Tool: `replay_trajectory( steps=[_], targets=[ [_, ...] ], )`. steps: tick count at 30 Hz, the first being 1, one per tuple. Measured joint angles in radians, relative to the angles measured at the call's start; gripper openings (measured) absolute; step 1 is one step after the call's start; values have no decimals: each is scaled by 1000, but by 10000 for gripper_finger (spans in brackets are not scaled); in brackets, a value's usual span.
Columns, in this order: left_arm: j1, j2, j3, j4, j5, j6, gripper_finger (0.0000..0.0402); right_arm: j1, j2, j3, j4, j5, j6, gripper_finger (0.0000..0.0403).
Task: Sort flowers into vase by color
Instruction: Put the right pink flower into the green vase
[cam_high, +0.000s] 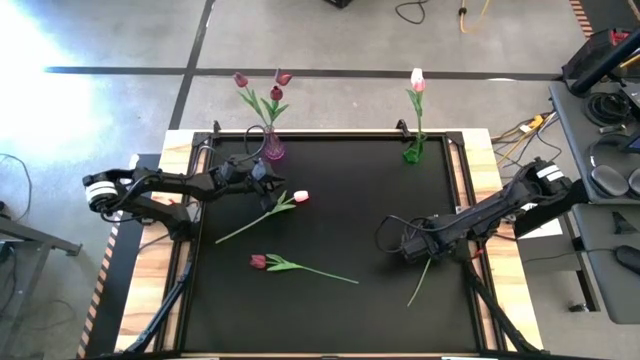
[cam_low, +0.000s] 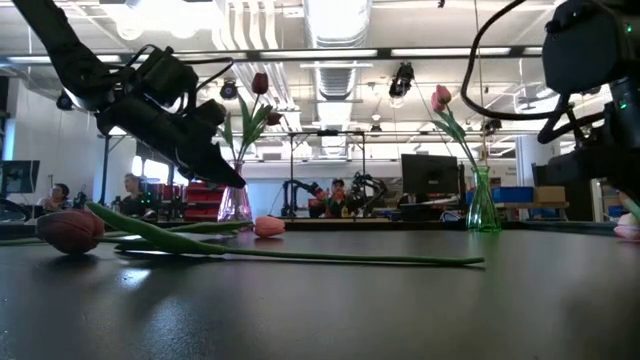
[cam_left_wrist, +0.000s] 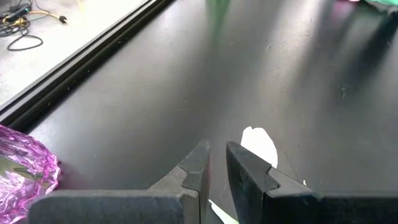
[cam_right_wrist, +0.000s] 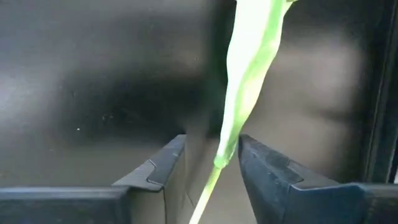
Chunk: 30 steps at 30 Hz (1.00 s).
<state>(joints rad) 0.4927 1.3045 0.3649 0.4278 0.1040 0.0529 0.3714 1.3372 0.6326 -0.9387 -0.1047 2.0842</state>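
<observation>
A purple vase (cam_high: 272, 148) at the table's far edge holds three maroon tulips (cam_high: 276, 93). A green vase (cam_high: 413, 150) farther right holds one pink-white tulip (cam_high: 417, 80). Another pink-white tulip (cam_high: 300, 197) and a maroon tulip (cam_high: 258, 261) lie flat on the black mat. My left gripper (cam_high: 277, 189) hovers between the purple vase and the lying pink-white head (cam_left_wrist: 258, 146), with only a narrow gap and nothing in it (cam_left_wrist: 217, 149). My right gripper (cam_high: 410, 250) points down, open, its fingers (cam_right_wrist: 211, 142) on either side of a third tulip's green stem (cam_right_wrist: 249, 74), which lies on the mat (cam_high: 420, 280).
The black mat (cam_high: 350, 200) has free room in its middle and near edge. Wooden strips and a metal rail (cam_left_wrist: 74, 62) border it. The maroon tulip's stem (cam_low: 300, 257) stretches across the mat's near part. Desks with gear stand right of the table (cam_high: 600, 150).
</observation>
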Motion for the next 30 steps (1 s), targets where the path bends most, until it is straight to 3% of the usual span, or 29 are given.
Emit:
replay_trajectory(
  steps=[9,12,15,18,22,26,28,30],
  targets=[
    [0,-2,0,10,0,1,37,-1,-14,-13,-57,107,-68,29],
    [0,-2,0,9,-5,-3,37,-1,-33,8,-123,153,-100,17],
    [1,-3,-1,8,-6,-15,37,-5,-57,52,-183,257,-119,15],
    [1,-3,-1,8,-7,-27,37,-13,-78,120,-200,454,-178,14],
    [1,-5,-1,13,-13,-37,37,-76,-92,209,-197,800,-453,13],
    [1,-5,-1,34,-14,-36,37,-203,-106,283,-150,1104,-838,13],
    [2,-5,-1,41,-15,-36,37,-280,-126,302,-52,1215,-1055,13],
    [2,-7,-1,46,-16,-37,37,-360,-152,305,85,1254,-1272,13]
  ],
)
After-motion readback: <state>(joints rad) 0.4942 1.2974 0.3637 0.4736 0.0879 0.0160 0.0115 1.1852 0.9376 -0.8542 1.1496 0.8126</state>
